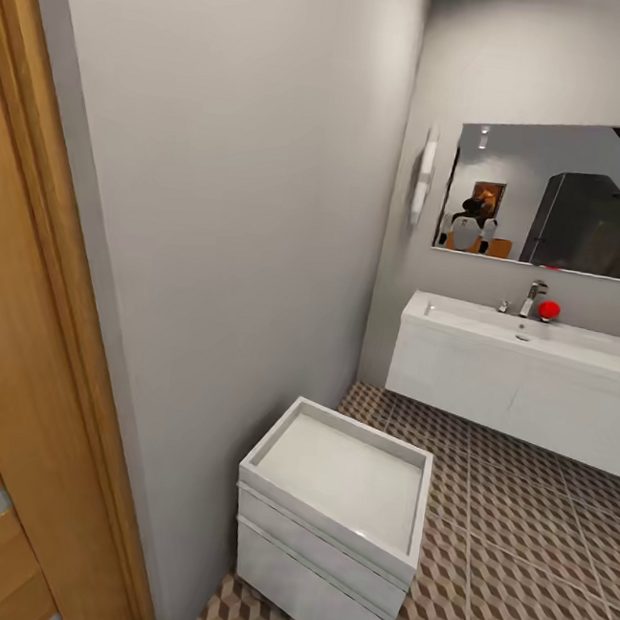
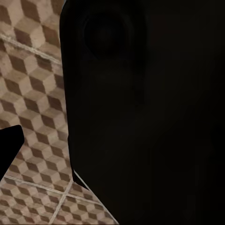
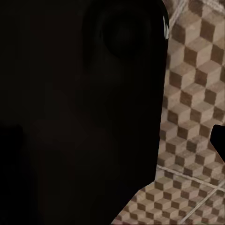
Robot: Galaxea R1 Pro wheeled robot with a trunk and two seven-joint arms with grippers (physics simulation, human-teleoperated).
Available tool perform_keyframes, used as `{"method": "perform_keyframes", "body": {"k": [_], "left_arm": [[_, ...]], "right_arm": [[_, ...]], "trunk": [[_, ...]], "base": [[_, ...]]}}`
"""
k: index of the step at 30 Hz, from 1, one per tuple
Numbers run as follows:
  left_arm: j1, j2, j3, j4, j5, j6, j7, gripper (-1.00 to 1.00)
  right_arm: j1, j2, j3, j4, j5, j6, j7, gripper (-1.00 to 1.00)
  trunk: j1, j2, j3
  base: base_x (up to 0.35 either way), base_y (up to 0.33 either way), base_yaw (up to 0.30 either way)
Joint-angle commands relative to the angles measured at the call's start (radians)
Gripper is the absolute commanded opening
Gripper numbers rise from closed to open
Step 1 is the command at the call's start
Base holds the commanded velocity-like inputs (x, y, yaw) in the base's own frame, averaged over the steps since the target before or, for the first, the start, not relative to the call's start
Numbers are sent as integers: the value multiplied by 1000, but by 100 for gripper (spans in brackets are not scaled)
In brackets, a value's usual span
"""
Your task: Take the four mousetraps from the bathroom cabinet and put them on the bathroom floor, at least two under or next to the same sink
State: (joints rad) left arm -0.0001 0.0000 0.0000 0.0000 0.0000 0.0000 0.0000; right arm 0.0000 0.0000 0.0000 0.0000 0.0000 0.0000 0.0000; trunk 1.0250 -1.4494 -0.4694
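The white wall-hung bathroom sink (image 1: 496, 370) with its chrome tap (image 1: 533, 299) sat at three o'clock in the head view, above the cube-patterned bathroom floor (image 1: 529, 585) spreading toward five o'clock.

Grey walls (image 1: 236, 196), wide mirror (image 1: 563, 199), small white boxy unit (image 1: 334, 525), perhaps a wooden door (image 1: 7, 430).

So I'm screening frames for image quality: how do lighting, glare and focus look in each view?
Head view: soft even light, sharp, a reflection in the mirror above the bathroom sink, no harsh glare. Left wrist view: a near-black unlit mass covers most, the bathroom floor slightly soft. Right wrist view: likewise dark, tiles mildly blurred.
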Motion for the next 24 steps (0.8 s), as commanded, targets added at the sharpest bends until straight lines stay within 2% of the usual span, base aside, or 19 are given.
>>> {"method": "perform_keyframes", "body": {"k": [1, 4, 24], "left_arm": [[5, 6, 2, 2, 1, -2, -2, 100], [5, 5, 2, 2, 0, -2, -2, 100], [5, 3, 3, 0, -1, -2, -2, 100]], "right_arm": [[-6, 6, 6, -6, 2, -6, -2, 100], [-11, 22, 5, -21, 3, -15, -2, 100], [-11, 31, -1, -36, 2, -5, -2, 100]], "trunk": [[0, -1, -1], [0, -1, -1], [0, -1, -1]], "base": [[0, 0, 0], [0, 0, 0], [0, 0, 0]]}}
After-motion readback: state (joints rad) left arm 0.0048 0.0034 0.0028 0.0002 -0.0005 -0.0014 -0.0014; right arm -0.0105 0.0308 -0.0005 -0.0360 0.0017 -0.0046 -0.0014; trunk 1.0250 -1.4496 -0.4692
